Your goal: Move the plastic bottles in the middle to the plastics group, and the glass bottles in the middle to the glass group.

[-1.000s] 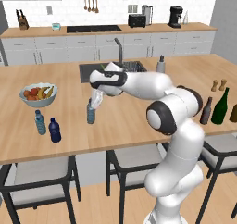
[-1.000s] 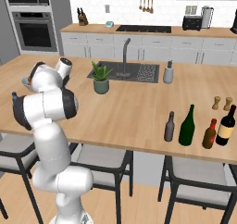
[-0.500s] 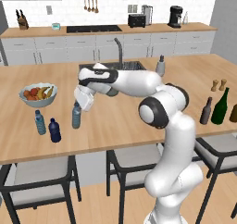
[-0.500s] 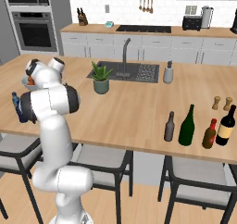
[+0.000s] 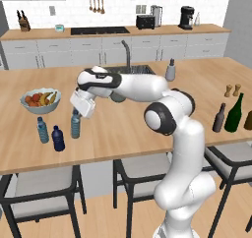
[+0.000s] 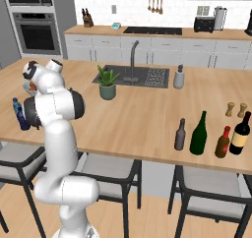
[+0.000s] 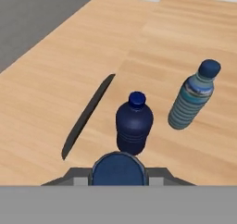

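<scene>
Gripper: the gripper, left of centre in the left base view, was closed on the neck of the held water bottle; in the hand view its blue cap sat low at the bottom centre between the finger tips.
Why held so: gripped at the top, the bottle hung upright, probably so it could be stood straight down beside its kind.
Held bottle, axis: long axis vertical, cap up, base at or just above the counter; I could not tell whether it touched.
Plastics group: the navy bottle stood just beyond the held cap in the hand view, the pale-blue bottle beside it toward the right, apart from it, both upright with caps up. In the left base view both stood at lower left, near the held bottle.
Why there: likely grouped at that end of the counter as the plastics spot; the carried bottle had arrived next to them.
Fruit bowl: the fruit bowl stood farther back at left, behind the group.
Glass, at the glass group: the green wine bottle and slim brown bottle stood upright at right in the right base view, necks up, well apart from the gripper; none left in the middle, by my reading.
Same group: the amber bottle stood just right of them.
</scene>
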You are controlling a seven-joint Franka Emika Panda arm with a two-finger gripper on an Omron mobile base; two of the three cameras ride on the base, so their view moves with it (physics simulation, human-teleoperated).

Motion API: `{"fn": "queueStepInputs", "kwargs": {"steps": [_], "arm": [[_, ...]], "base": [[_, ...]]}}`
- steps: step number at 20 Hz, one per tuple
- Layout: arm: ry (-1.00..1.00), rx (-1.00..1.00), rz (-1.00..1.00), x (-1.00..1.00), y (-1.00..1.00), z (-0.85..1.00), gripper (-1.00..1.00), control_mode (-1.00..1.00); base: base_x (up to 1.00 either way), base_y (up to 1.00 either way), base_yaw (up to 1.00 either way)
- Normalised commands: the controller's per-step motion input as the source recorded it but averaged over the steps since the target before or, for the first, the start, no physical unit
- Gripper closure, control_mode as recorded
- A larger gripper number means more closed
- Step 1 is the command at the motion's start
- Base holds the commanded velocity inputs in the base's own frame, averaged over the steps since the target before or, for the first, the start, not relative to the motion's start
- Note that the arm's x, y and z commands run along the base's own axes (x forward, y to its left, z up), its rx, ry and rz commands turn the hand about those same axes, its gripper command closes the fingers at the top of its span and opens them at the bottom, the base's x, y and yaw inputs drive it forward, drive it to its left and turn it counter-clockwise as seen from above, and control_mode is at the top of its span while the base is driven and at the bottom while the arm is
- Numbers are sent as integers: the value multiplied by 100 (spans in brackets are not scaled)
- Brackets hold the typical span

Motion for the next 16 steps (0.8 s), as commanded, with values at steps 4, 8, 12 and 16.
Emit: {"fn": "queueStepInputs", "kwargs": {"steps": [4,8,12,16], "arm": [[0,0,6,5,25,-12,100,-100],[0,0,2,29,19,-36,100,-100],[1,0,0,16,3,-31,100,-100],[5,-1,0,4,0,-10,100,-100]], "base": [[0,0,0],[0,0,0],[0,0,0],[0,0,0]]}}
